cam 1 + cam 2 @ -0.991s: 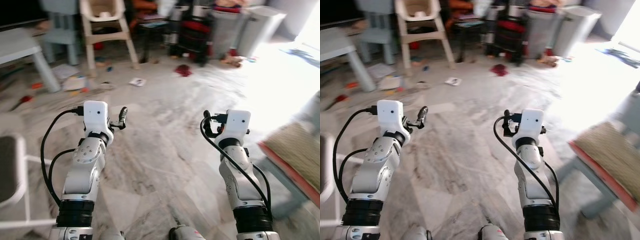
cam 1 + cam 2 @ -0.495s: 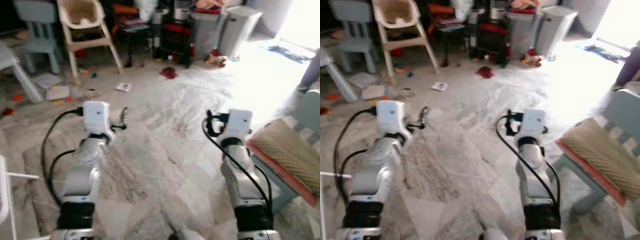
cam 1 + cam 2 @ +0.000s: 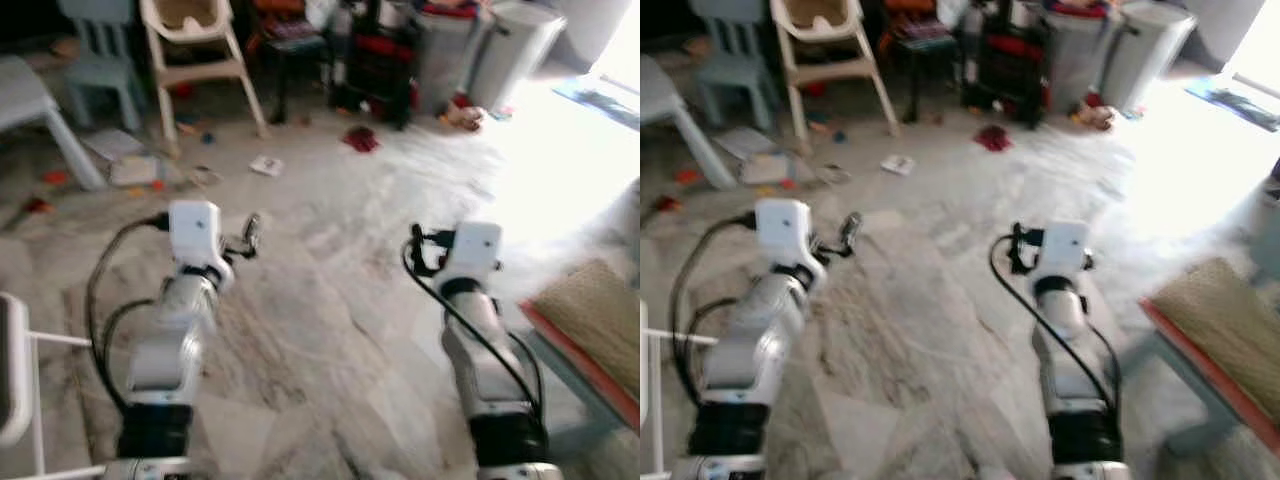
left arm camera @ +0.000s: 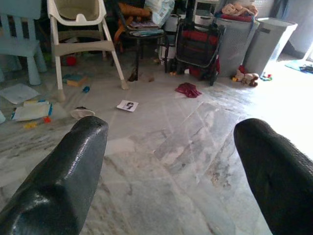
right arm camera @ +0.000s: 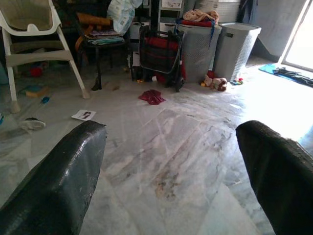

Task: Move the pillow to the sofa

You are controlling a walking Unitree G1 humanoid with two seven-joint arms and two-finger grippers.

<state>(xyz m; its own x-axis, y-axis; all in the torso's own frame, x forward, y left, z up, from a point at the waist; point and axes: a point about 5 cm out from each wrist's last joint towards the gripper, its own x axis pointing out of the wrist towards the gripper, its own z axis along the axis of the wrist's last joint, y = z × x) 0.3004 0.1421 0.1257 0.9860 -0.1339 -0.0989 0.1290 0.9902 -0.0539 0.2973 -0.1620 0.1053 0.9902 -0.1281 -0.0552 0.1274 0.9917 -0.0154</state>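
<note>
A tan woven pillow (image 3: pixel 588 312) with an orange edge lies on a pale blue seat (image 3: pixel 1160 345) at the far right, just beyond my right arm. Both arms are raised in front of me over the bare marble floor. My left gripper (image 3: pixel 250 234) is open with nothing between its fingers, and its wrist view looks across the floor between the two black fingers (image 4: pixel 73 166). My right gripper (image 3: pixel 415 250) is also open and holds nothing; it is left of the pillow and apart from it.
A white high chair (image 3: pixel 195 40), a small blue chair (image 3: pixel 100 50), a grey table (image 3: pixel 30 95), a black and red cart (image 4: pixel 198 49) and grey bins (image 3: pixel 510 45) line the far side. A red cloth (image 3: pixel 360 140), paper and toys litter the floor. A white chair (image 3: pixel 15 370) stands at my left.
The whole picture has swung and blurred, so the camera moved. Both arms keep the same raised pose with open fingers. The pillow stays at the right edge.
</note>
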